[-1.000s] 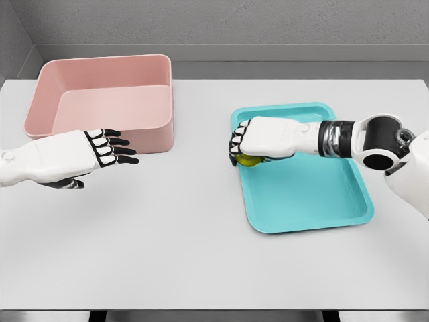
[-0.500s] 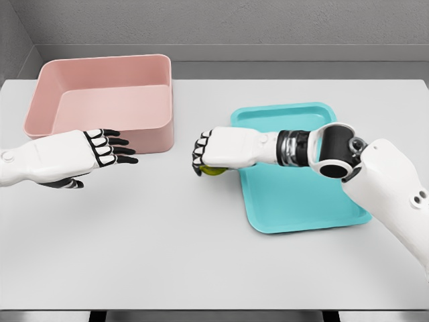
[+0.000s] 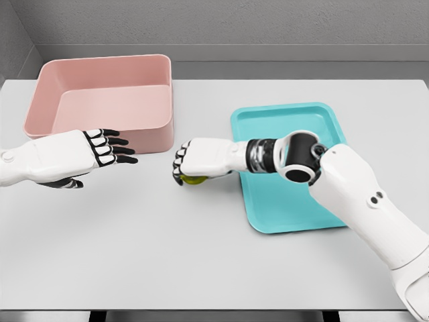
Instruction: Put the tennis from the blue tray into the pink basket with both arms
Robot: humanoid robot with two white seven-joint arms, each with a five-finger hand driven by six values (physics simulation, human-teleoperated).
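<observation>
Head view: right hand [image 3: 201, 159] clasps yellow-green tennis ball [image 3: 194, 178] above white table [image 3: 201, 248], left of flat blue plastic tray [image 3: 348, 215]; open-fingered left hand [image 3: 80, 155] faces it, nearer rectangular pink plastic basket [image 3: 100, 74] behind.

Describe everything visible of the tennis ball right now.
Only a small yellow-green sliver of the tennis ball shows, peeking out beneath the right hand, whose curled fingers wrap over it from above and hide most of it. Its surface detail cannot be made out. It is off the blue tray, above the bare white table between the tray and the pink basket. Whether it touches the table cannot be told. Nothing but the hand is seen touching it.
</observation>
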